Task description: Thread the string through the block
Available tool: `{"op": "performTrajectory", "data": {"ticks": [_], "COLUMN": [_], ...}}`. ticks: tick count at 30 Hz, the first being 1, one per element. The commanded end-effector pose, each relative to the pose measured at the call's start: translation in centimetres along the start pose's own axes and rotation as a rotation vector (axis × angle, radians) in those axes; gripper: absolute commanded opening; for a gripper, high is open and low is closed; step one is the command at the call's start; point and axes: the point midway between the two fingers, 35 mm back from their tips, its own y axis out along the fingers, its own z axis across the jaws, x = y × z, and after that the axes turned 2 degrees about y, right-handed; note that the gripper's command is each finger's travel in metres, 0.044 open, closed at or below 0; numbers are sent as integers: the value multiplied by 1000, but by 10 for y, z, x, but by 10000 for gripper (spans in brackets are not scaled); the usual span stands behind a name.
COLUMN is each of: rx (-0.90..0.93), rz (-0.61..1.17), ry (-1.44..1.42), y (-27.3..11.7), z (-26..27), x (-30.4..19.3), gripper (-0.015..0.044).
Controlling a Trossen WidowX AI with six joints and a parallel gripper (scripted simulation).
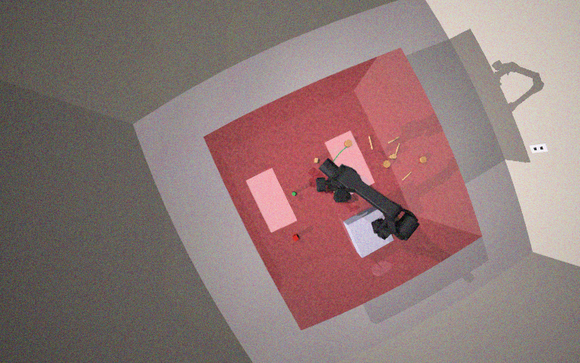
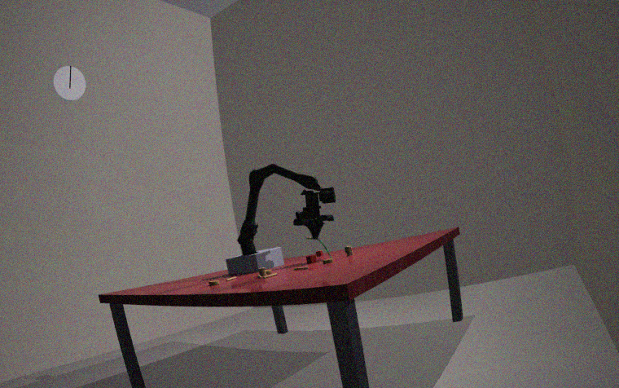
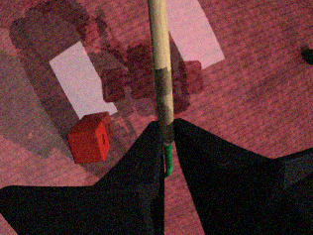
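My gripper (image 2: 315, 238) (image 3: 165, 128) is shut on the stick (image 3: 160, 49) at its string end, above the table. The stick points away from the fingers. The green string (image 1: 339, 152) (image 2: 323, 247) (image 3: 168, 160) runs from the stick's end to the round wooden button (image 1: 348, 142) (image 2: 327, 261) on the table. The red block (image 2: 310, 258) (image 3: 88, 143) stands on the table, left of the fingertips in the wrist view, with a dark hole in its right face. The string runs outside the block. The arm hides the block in the top view.
Loose sticks (image 1: 370, 142) (image 1: 406, 175) and wooden discs (image 1: 386, 163) (image 1: 423, 159) lie beyond the button. A tan piece (image 1: 316, 160) (image 2: 348, 250), a green piece (image 1: 293, 193) and a small red piece (image 1: 295, 237) stand apart. The arm's pale base (image 1: 363, 243) (image 2: 274, 257) is near.
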Motion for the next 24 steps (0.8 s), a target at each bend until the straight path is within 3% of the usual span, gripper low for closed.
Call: {"op": "performTrajectory", "data": {"ticks": [1,24], "rx": [4,2], "rz": [-21,-105], "ry": [-4,-10], "y": [-1,-25], "z": [1,11], "x": [-3,-17], "gripper": [0,0]}}
